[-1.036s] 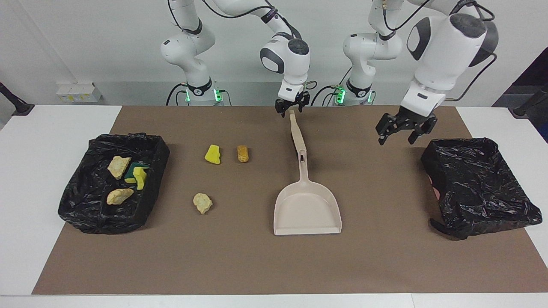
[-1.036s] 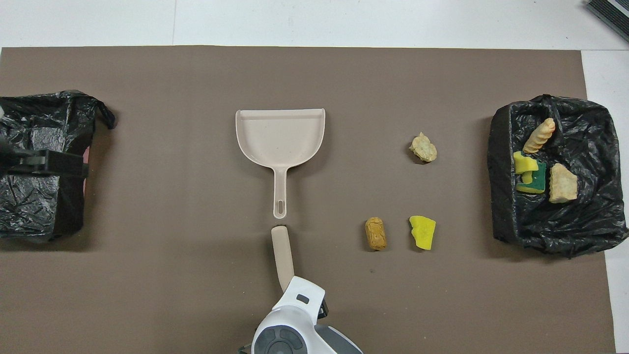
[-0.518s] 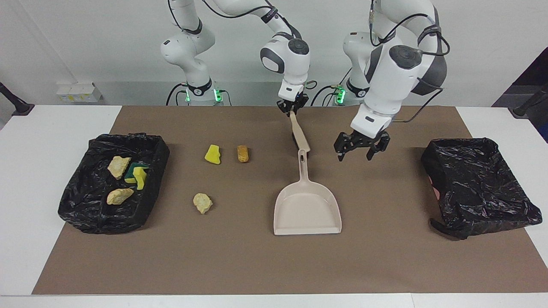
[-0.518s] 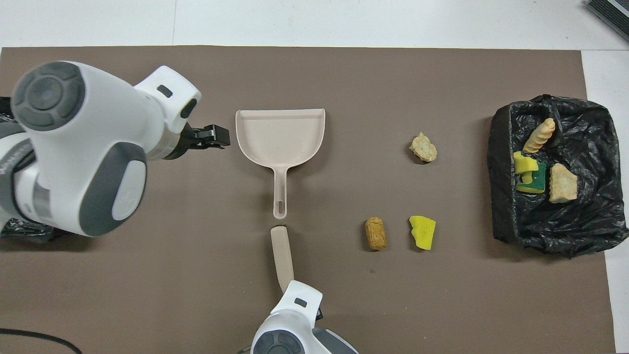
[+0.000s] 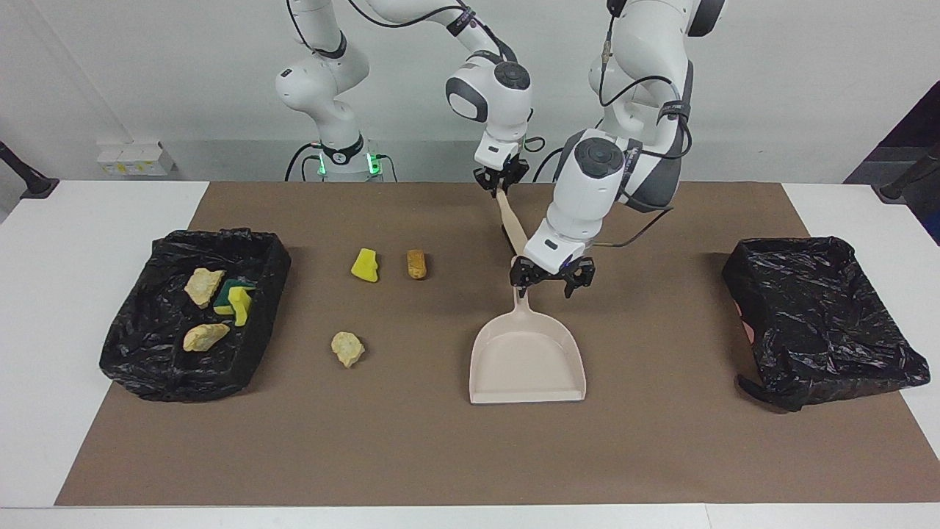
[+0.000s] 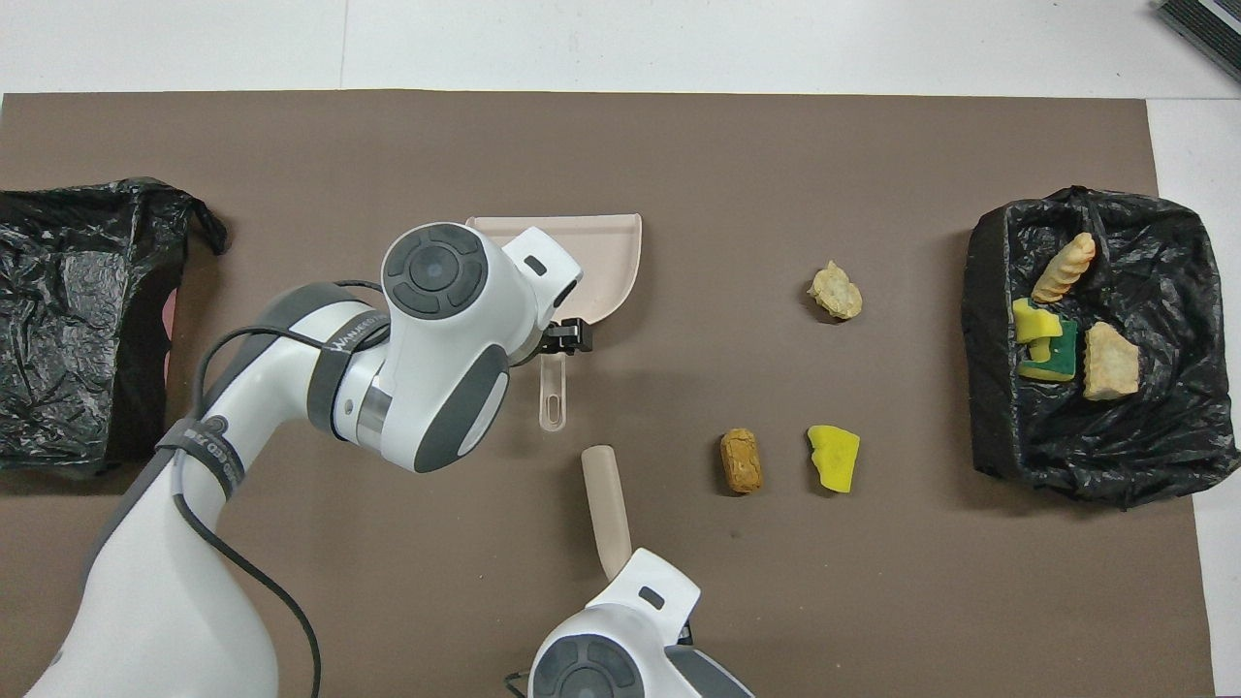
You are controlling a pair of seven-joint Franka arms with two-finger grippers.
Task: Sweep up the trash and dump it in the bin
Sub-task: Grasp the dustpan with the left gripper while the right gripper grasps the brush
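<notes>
Surface: I see a brown mat [image 5: 440, 455] on a white table [image 5: 44, 294].
Room: white wall.
Trash: three pieces [image 5: 365, 265] on mat; four in black-lined bin [image 5: 158, 367].
Left gripper [image 5: 551, 277]: fingers spread over dustpan [image 5: 527, 360] handle.
Right gripper [image 5: 501, 180]: clamped on brush handle [image 5: 512, 217].
Both views: left arm covers part of the dustpan.

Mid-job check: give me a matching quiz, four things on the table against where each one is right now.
Things:
1. orange-brown lump
2. dustpan
3. green-backed sponge
4. brush

Places:
a. in the black-lined bin at the right arm's end
b. gripped in the shut right gripper
c. on the brown mat beside the yellow sponge
d. flat on the mat, its handle under the open left gripper

Pairs: 1-c, 2-d, 3-a, 4-b
</notes>
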